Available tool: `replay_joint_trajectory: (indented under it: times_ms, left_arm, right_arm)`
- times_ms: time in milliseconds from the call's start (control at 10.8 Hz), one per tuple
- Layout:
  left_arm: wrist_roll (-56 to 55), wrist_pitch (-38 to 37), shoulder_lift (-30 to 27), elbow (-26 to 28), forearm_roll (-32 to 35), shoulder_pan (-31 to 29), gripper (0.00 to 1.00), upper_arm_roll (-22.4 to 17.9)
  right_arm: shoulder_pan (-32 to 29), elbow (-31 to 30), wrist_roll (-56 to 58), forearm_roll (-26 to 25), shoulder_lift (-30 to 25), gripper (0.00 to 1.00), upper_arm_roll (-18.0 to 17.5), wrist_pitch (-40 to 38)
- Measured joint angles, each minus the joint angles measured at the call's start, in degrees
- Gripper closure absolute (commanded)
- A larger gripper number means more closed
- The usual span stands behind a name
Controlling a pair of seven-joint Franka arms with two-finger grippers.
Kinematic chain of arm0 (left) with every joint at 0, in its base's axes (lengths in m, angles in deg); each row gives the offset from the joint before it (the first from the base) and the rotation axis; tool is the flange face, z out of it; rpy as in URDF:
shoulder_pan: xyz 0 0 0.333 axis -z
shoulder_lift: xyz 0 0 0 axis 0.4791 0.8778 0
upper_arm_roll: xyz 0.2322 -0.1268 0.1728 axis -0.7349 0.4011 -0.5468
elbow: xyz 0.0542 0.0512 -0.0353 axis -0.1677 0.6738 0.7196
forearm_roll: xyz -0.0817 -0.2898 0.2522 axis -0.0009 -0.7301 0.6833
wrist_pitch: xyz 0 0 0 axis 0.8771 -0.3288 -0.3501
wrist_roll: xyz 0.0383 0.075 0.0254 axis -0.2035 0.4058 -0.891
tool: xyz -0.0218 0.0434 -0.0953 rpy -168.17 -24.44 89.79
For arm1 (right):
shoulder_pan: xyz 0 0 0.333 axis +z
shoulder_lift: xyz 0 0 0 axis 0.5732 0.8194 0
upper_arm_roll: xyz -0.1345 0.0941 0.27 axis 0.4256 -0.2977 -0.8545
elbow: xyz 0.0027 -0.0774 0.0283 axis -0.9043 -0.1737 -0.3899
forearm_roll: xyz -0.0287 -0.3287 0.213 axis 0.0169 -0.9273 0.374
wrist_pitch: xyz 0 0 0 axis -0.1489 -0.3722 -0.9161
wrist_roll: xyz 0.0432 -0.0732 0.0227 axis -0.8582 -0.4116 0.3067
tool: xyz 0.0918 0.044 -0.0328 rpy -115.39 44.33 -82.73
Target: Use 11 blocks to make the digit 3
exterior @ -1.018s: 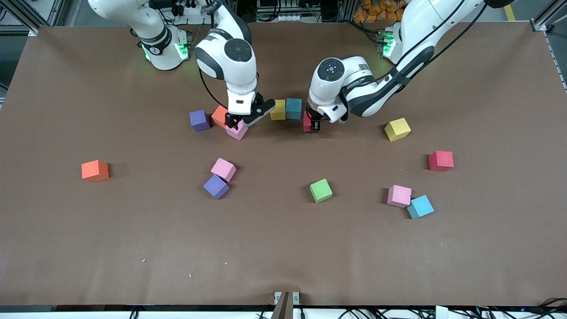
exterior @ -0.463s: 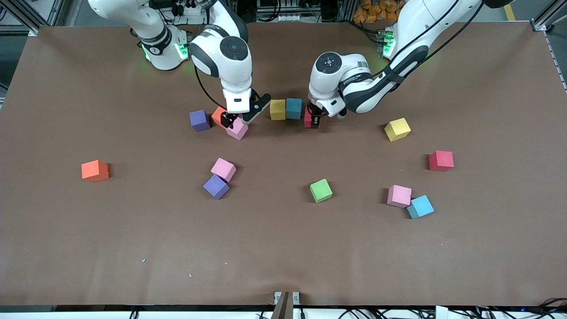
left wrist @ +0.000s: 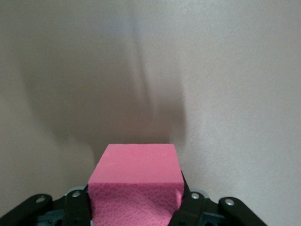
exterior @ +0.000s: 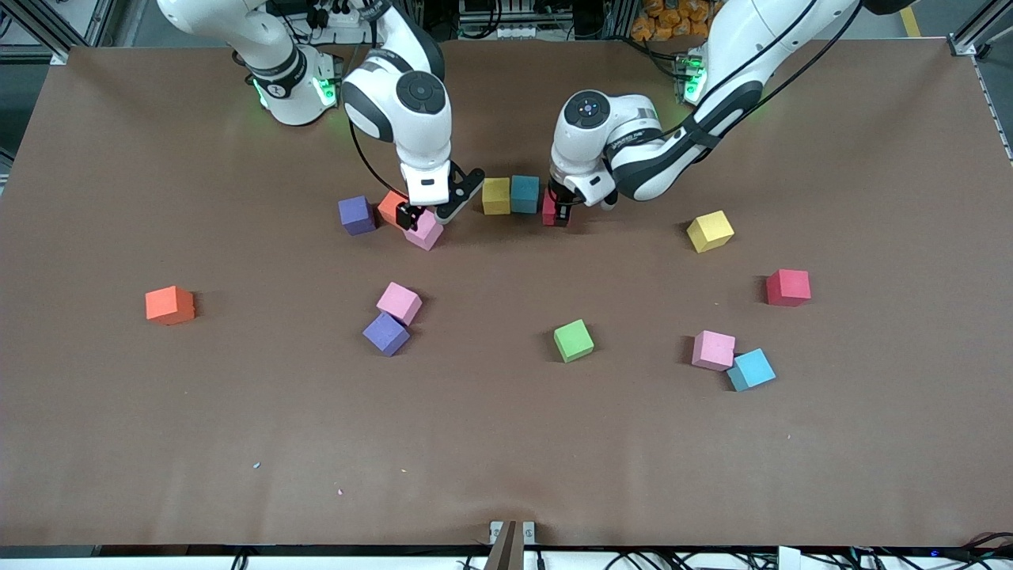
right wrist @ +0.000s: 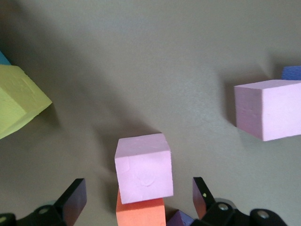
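Observation:
My left gripper is shut on a red block, held low right beside a light blue block that sits in a row with a yellow block. In the left wrist view the block fills the space between the fingers of the left gripper. My right gripper is open over a pink block that touches an orange block. In the right wrist view the fingers of the right gripper stand apart on either side of the pink block and the orange block.
A purple block sits beside the orange one. Nearer the camera lie loose blocks: orange, pink, purple, green, pink, light blue, red, yellow.
My left gripper has shifted the red block slightly, still beside the light blue block. My right gripper has shifted and turned slightly over the pink block.

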Motion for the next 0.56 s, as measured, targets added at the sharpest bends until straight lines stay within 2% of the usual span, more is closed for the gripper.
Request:
replay_joint_trajectory:
  times_ms: [278,555]
  left_arm:
    - [-0.31,0.02,0.16,0.01,0.00,0.16,0.78,0.00]
    - [-0.67,0.56,0.92,0.01,0.00,0.18,0.77,0.00]
  right_arm:
    - [0.24,-0.10,1.13,0.00,3.29,0.00,0.06,2.44]
    - [0.14,-0.25,3.76,-0.01,3.85,0.00,0.40,2.59]
